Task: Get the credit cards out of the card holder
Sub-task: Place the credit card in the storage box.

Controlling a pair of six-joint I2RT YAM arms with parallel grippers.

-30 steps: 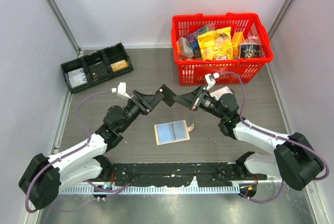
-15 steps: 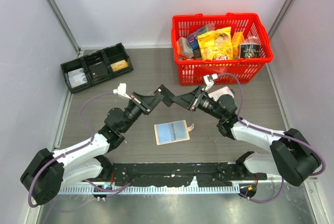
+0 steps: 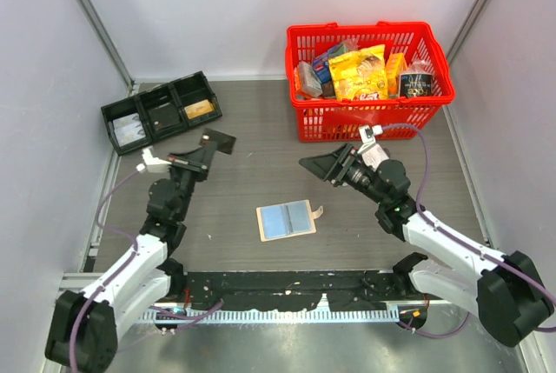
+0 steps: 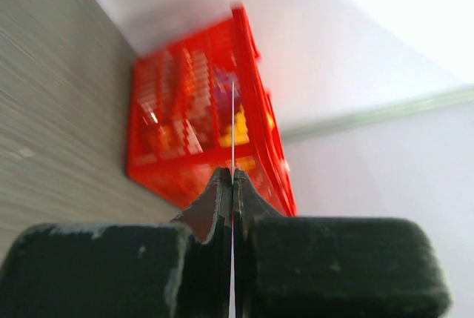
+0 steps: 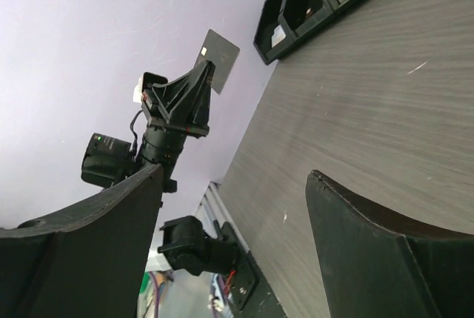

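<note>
The left gripper [image 3: 208,143] is clamping a dark card [image 3: 222,140] edge-on between its fingertips; the right gripper [image 3: 311,164] is hanging released, empty. The card holder [image 3: 287,219] is lying flat below both, possibly hiding more cards.

Tan card holder [image 3: 286,219], blue and grey panels. Dark plain card [image 3: 221,140]. Red basket [image 3: 365,119], grid pattern on sides; yellow bag [image 3: 359,73] inside. Black tray [image 3: 153,92]. Grey worktop [image 3: 252,129], thin wood-like stripes. White and black left arm [image 3: 130,269]. Pale grey back wall [image 3: 261,8].
</note>
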